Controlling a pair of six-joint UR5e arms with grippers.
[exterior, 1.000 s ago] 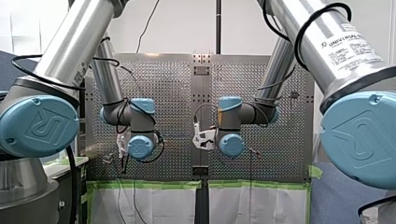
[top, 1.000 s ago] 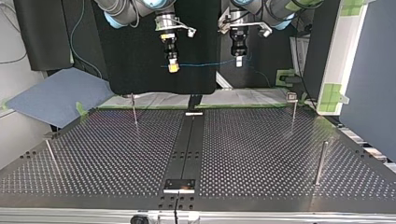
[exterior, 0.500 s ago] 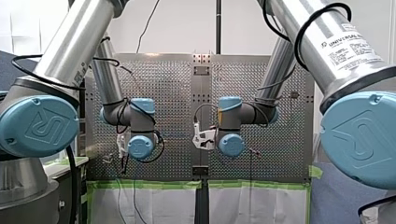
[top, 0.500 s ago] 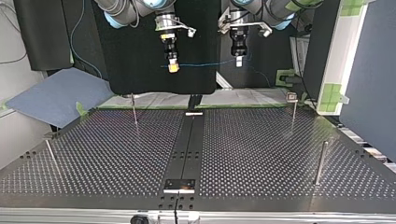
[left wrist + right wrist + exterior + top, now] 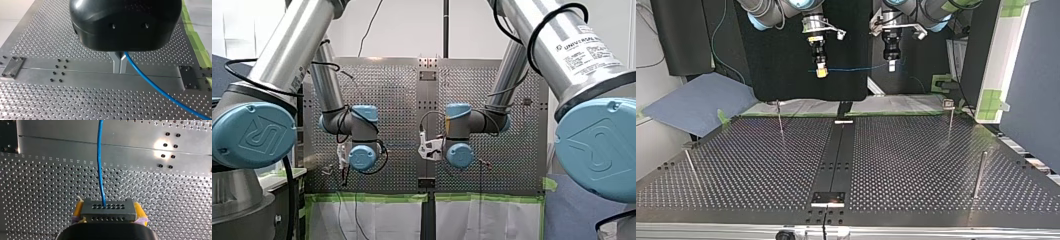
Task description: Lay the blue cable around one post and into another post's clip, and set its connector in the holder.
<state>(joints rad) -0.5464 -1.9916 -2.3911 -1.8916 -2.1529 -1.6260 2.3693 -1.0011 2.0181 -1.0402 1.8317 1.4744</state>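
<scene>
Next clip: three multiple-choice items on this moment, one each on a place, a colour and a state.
1. Where is the blue cable? A) coiled on a reel B) strung in the air between my left gripper and my right gripper C) hanging from a hook
2. My right gripper's pads are: A) yellow B) red C) white
3. My right gripper is: A) open B) shut on the connector C) shut on a screwdriver
Key: 1B, top view shows it spanning them; 2A, right wrist view shows it; 3B, pads clamp the connector's ends.
</scene>
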